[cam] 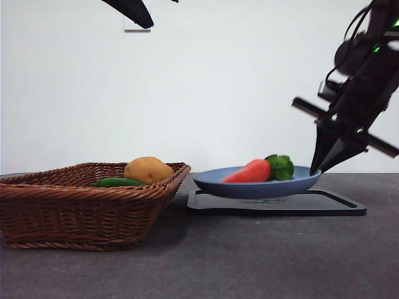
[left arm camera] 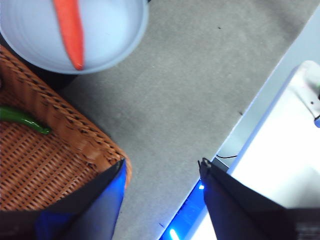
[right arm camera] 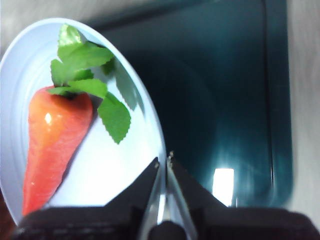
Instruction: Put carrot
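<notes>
Carrot [cam: 248, 172] lies in the blue plate [cam: 299, 184], thin end toward the basket [cam: 75, 212], leaves [cam: 280, 166] toward the plate's far-side rim. Plate is held just above a black tray [cam: 336, 204] near the desk's [cam: 249, 261] back edge, w/ the basket just beside it. Basket holds a potato [cam: 148, 169] and a slim green vegetable [cam: 118, 182], so we judge the carrot came from there or was simply meant for the plate; either way it rests where the task seems to want it.

Right pincer [right arm camera: 163, 162] is what we're working w/. It's clenched on the plate rim [right arm camera: 161, 200]: both jaws pressed together w/ the thin edge pinched between them, just beside the leaves. In the front view it comes down from the upper corner on the tray side, tips [cam: 319, 167] at the plate's outer edge. Why grip the rim, not the carrot? Prob. to steady or shift the plate; we can't say which. The plate does look a bit tipped on that side, but that's hard to confirm.

Left pincer [left arm camera: 162, 167] waits high over the basket's corner, jaws released, nothing between them, bare desk below. From there we see the carrot's tip [left arm camera: 75, 45] in the plate.

Risk as we judge it: a thin rim pinch could slip, and a tilt would roll the carrot.
</notes>
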`<action>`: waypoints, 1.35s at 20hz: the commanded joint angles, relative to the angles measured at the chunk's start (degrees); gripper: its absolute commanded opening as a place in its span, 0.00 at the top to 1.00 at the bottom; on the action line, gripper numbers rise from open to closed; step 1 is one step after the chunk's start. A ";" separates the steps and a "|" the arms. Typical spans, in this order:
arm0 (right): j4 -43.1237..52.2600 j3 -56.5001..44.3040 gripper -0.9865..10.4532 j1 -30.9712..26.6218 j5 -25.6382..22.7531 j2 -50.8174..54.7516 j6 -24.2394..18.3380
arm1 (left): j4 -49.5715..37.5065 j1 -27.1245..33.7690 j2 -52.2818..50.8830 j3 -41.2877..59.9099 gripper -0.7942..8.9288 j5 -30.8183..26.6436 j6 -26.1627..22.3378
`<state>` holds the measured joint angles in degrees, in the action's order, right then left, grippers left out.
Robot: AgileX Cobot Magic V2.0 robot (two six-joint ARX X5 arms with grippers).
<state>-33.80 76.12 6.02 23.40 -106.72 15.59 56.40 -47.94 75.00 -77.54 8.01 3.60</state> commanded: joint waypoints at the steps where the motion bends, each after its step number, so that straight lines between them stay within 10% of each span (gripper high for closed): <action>1: 0.33 4.48 0.91 -0.33 0.42 -4.90 0.02 | -0.37 -0.28 0.66 -0.68 0.65 -0.50 -0.68; 15: -2.16 5.49 0.73 -2.23 0.24 1.70 -2.69 | -16.22 -0.28 0.72 -0.68 0.65 -8.52 -3.87; 23: -15.26 5.46 0.88 1.75 -9.75 21.73 -9.33 | -47.89 0.61 0.98 -0.68 0.79 -21.44 -5.33; 27: -19.32 5.22 0.91 7.58 -19.41 30.14 -11.21 | -46.16 4.39 0.98 -0.68 0.91 -21.42 -6.86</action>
<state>-53.41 80.53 13.43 4.64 -76.01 5.41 10.28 -43.55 75.16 -77.54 -13.15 -1.96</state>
